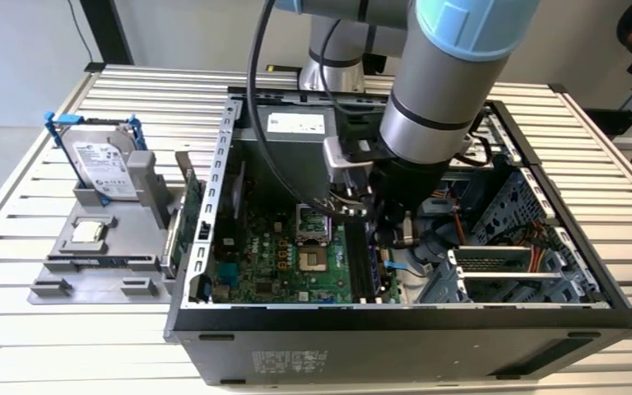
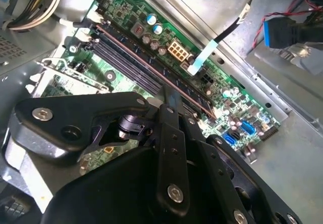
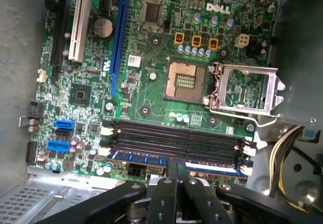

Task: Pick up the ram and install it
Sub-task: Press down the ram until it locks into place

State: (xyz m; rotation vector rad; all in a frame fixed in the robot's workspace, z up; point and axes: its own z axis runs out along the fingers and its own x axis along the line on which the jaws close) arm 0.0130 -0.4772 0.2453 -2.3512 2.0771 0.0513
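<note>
The ram [image 3: 136, 159] is a blue-green stick with a white label. It stands on edge in the outermost memory slot of the motherboard [image 3: 146, 90], with empty dark slots beside it. In the second wrist view its top edge [image 2: 131, 52] runs as a thin brownish line. My gripper [image 3: 177, 167] is shut, its two fingers together, and their tips rest on the middle of the ram's top edge [image 2: 170, 97]. In the exterior view my gripper [image 1: 388, 239] reaches down inside the open computer case [image 1: 201, 247], toward the exterior view's right of the board.
The open CPU socket [image 3: 184, 80] and its raised metal frame [image 3: 245, 90] lie beside the slots. Cables [image 2: 30, 7] and a drive cage [image 1: 503, 271] crowd the case. Outside it, a hard drive in a blue frame [image 1: 108, 164] and a green card [image 1: 192, 214] stand on a grey holder.
</note>
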